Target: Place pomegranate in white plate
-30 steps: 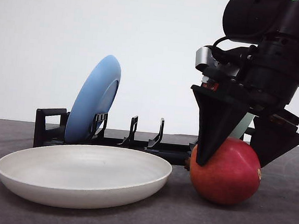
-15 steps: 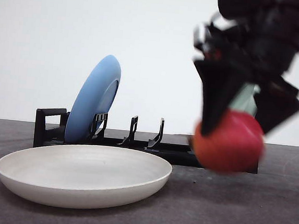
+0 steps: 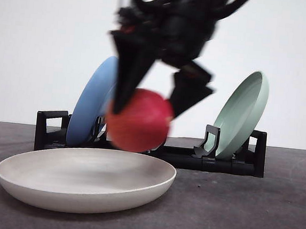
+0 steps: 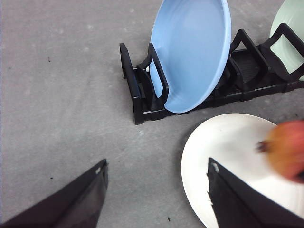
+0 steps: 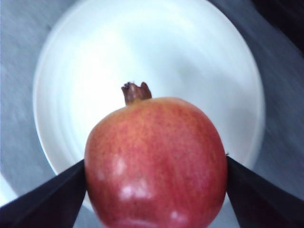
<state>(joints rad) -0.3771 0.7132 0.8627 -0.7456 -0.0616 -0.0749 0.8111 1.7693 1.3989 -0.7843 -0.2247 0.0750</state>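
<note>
1. Below the right hand (image 3: pixel 145 106) lies the white plate (image 3: pixel 39 187), its base on the tabletop (image 3: pixel 240 218). A second ago this hand stood far off to the plate's side with the fruit resting on the tabletop; now it hangs over the plate's right half, so the carry is, by my judgement, nearly done and only lowering and release remain.
2. Behind the hand stands the black rack (image 3: pixel 50 129). The pale green plate (image 3: pixel 241 119), which the arm hid before, now shows at the rack's far end, and the blue plate (image 3: pixel 92 104) leans in its slot partly behind the hand.
3. Between the hand's two fingers sits the pomegranate (image 3: pixel 140 121), pinched on both flanks and lifted clear of the plate; the right wrist view shows it over the plate's bowl, nub pointing away from the hand.
4. Beside the plate, the left hand (image 4: pixel 156 190) hovers with fingers spread and nothing between them.
5. Motion blur smears the right hand and fruit in the front view, so the exact gap above the plate is hard to judge, and the arm's upper part is cut off.
</note>
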